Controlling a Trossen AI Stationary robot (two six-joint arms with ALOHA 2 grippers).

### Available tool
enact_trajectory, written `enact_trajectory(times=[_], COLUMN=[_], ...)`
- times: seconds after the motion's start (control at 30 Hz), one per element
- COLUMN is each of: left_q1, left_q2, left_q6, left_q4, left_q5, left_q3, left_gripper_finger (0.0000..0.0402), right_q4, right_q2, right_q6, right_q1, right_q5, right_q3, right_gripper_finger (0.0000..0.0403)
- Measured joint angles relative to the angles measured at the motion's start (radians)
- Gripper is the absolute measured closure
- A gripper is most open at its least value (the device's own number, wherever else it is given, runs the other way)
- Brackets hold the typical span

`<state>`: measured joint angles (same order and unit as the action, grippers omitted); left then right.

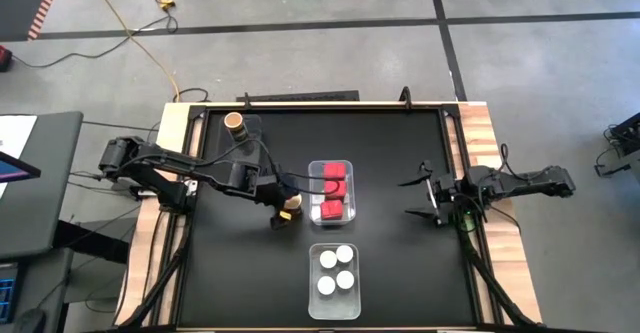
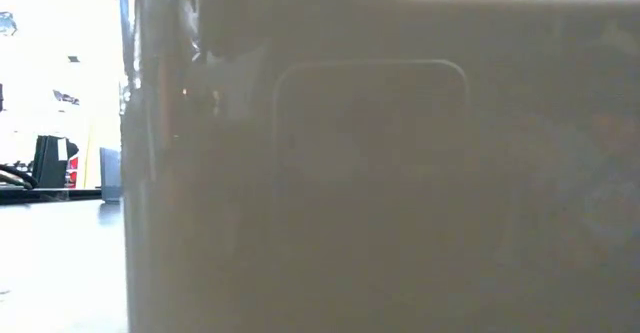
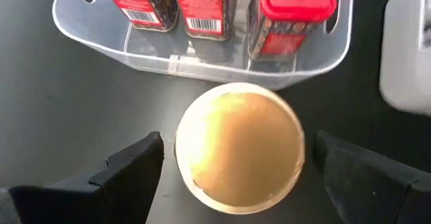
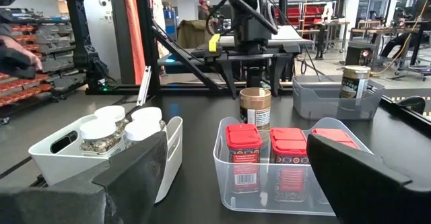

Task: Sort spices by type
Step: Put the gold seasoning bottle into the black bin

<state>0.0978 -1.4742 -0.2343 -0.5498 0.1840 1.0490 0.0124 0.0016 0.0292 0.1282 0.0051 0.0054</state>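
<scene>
Filling the left wrist view, a tan-topped jar stands upright on the black tabletop, between the two fingers of the left claw. Those fingers stand apart on either side of the jar, with a dark gap showing on each side, so nothing is clamped. Just beyond the jar is a clear tub holding three red boxy spices, their lids up and barcodes facing the jar. From above, this tub sits at the tabletop's middle, with the jar touching or just beside its left wall; which, I cannot tell. Nearer the front edge, a second clear tub holds four white-lidded jars. At the far left corner, a third tub holds one brown-topped jar. Off to the right, well apart from all the tubs, the right claw waits near the tabletop's edge with its fingers spread wide and empty. Across the low view a pale blurred wall blocks nearly everything.
</scene>
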Motion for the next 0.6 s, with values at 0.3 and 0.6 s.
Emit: enact_trajectory(times=[0.3, 0.6], left_q1=[-0.001, -0.002], left_q2=[0.000, 0.000], left_q6=[0.115, 0.060], left_q4=[0.040, 0.062], left_q5=[0.005, 0.012], left_q3=[-0.009, -0.061], left_gripper_finger=[0.0040, 0.0040], right_q4=[0.000, 0.000], right_q2=[0.000, 0.000], right_q6=[0.000, -0.002], right_q1=[0.000, 0.000], right_q5=[0.000, 0.000], right_q3=[0.000, 0.000], right_gripper_finger=[0.0019, 0.0019])
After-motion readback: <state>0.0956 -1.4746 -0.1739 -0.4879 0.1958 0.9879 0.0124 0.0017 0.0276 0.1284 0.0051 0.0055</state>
